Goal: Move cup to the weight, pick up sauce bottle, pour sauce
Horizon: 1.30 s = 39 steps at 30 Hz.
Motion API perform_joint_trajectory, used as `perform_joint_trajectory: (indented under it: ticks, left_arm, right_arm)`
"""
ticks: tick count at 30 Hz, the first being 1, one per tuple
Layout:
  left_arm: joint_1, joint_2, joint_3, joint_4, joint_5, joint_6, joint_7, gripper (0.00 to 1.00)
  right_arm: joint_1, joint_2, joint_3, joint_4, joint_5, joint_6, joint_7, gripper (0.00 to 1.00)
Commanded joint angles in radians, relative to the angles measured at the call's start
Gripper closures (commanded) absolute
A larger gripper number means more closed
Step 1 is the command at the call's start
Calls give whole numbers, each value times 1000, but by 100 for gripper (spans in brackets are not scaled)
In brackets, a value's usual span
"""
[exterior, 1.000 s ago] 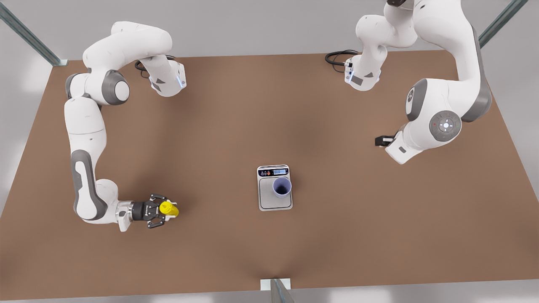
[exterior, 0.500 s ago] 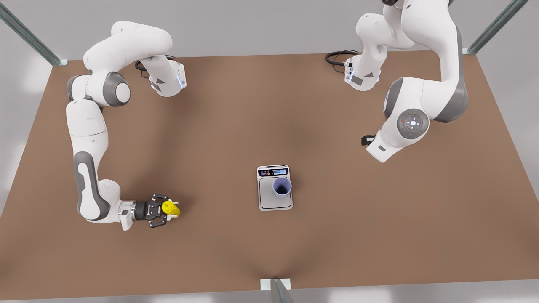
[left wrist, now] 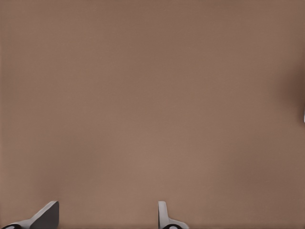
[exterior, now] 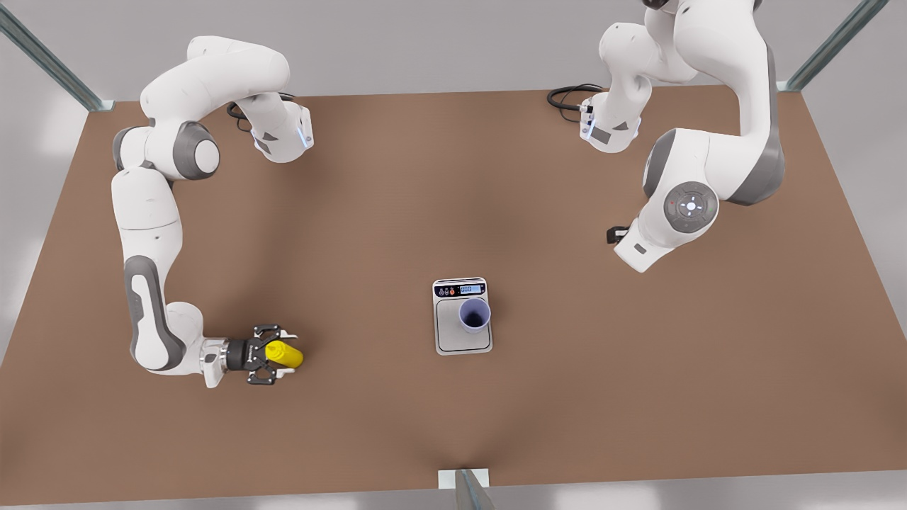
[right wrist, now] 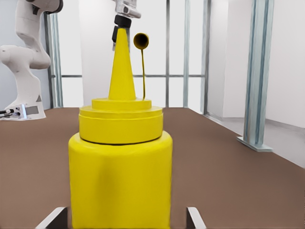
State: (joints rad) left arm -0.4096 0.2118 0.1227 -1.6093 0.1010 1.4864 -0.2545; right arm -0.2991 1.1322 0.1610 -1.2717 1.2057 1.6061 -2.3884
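The yellow sauce bottle (exterior: pixel 285 354) stands upright on the brown table at the front view's left. My right gripper (exterior: pixel 278 355) reaches in level with the table, its fingers on either side of the bottle. In the right wrist view the sauce bottle (right wrist: pixel 120 167) stands between the fingertips (right wrist: pixel 53 217), with a thin gap on one side. The lavender cup (exterior: pixel 474 315) stands upright on the weight (exterior: pixel 453 340) at the table's middle. My left gripper (exterior: pixel 618 234) hangs high at the front view's right, mostly hidden under its wrist. In the left wrist view the left gripper (left wrist: pixel 106 217) is open over bare table.
The two arm bases (exterior: pixel 280 138) (exterior: pixel 609 127) stand at the back of the table, with a black cable (exterior: pixel 567 99) by the one on the front view's right. Metal frame posts (exterior: pixel 42 60) rise at the back corners. A bracket (exterior: pixel 464 482) sits at the front edge.
The arm at the front view's right swung toward the front view's left, then nearly stopped. My right gripper stayed about in place around the sauce bottle and its fingers opened away from it.
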Motion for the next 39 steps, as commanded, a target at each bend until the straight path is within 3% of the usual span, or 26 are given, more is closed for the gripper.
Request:
perform_joint_trajectory:
  ticks: [1,39]
  left_arm:
    - [0,0,0,0,0,0,0,0]
    - [-3,0,-6,0,-1,0,-14,0]
  right_arm:
    - [0,0,0,0,0,0,0,0]
    - [-49,-3,-8,0,-26,-5,12,0]
